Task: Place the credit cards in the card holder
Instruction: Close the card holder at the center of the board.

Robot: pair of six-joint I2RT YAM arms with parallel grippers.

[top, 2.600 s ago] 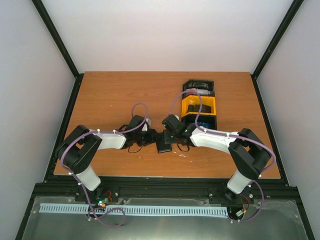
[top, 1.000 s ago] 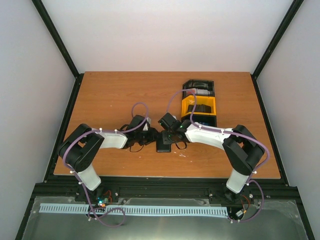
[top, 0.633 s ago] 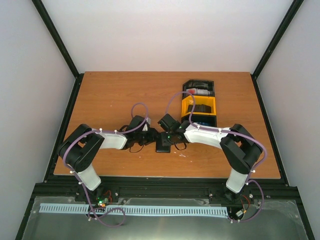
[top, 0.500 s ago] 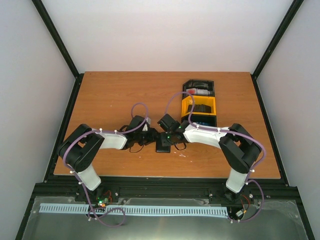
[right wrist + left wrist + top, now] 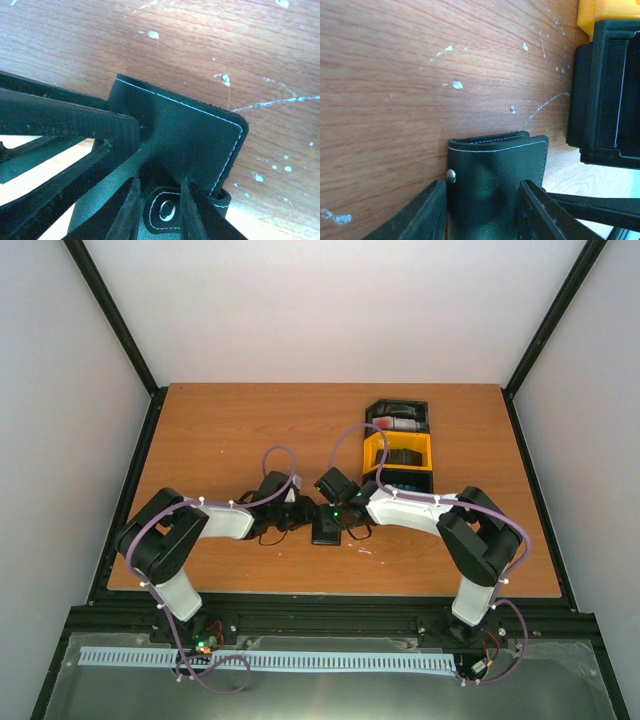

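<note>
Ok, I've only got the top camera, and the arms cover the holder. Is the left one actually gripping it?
Observer: Yes, the left jaws press on the holder from both sides.
Operator: And the right?
Observer: The right jaws stand either side of the tab; I can't tell whether they pinch it.
Operator: Is the tab snapped shut?
Observer: No, the stud on the holder is bare.
</note>
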